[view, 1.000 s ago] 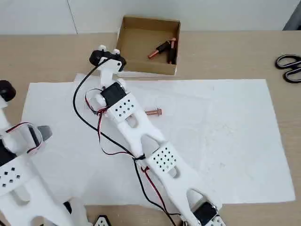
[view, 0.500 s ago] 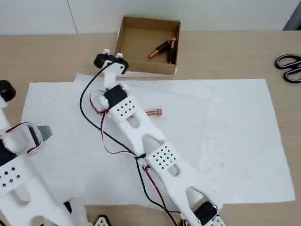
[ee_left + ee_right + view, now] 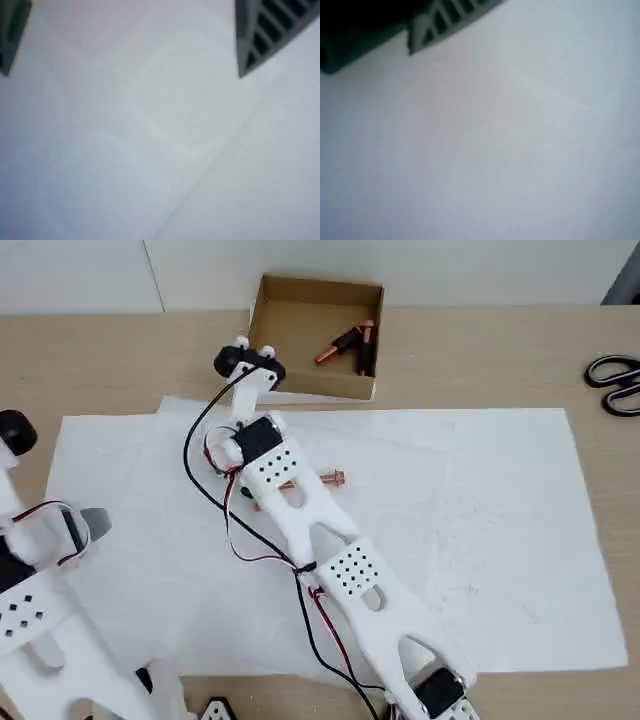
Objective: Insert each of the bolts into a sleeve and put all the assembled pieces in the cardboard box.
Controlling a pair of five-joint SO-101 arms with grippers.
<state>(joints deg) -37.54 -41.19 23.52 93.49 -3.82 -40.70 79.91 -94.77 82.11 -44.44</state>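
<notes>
Swung rightward since the earlier frame: right arm (image 3: 300,515), with right claw (image 3: 248,365) now just beside the lower-left corner of the box (image 3: 290,330); open or closed cannot be told. Left claw (image 3: 122,74) spread wide over bare paper (image 3: 480,540), lower left. Loose bolt (image 3: 328,478) centre frame, just beside the arm; assembled pieces (image 3: 350,340) in the box. Risks, as judged: box shoved by the claw; bolt rolled by the sweeping arm or cable (image 3: 187,450). Ample open paper at right; scissors (image 3: 615,380) well apart at right edge.

box (image 3: 290,325): matt brown cardboard | bolt (image 3: 330,478): shiny copper-toned metal | sheet (image 3: 480,520): white matt paper | table (image 3: 100,350): smooth wood-grain | arm (image 3: 350,570): white plastic
</notes>
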